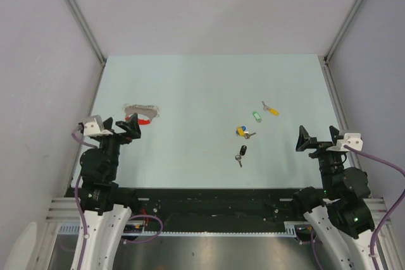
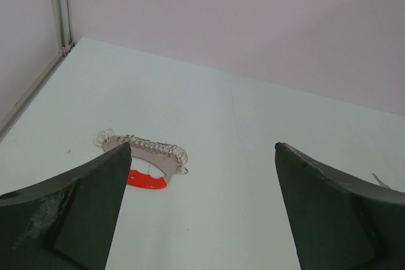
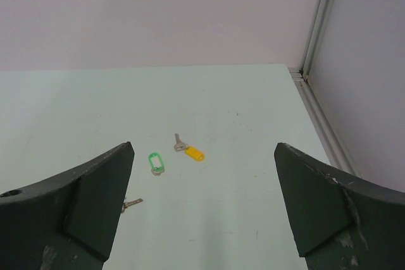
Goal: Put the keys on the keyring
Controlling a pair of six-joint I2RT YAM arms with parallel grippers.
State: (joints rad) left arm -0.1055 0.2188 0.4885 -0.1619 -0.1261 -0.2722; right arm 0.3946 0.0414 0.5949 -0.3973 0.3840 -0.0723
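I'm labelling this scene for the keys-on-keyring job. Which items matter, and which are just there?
Belong to the job: keyring, black-headed key, blue-and-yellow key, green key, yellow key.

Just there: table, enclosure walls, metal corner rails.

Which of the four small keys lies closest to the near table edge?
The black-headed metal key. The blue-and-yellow-headed key, green-headed key and yellow-headed key all lie farther back, in that order.
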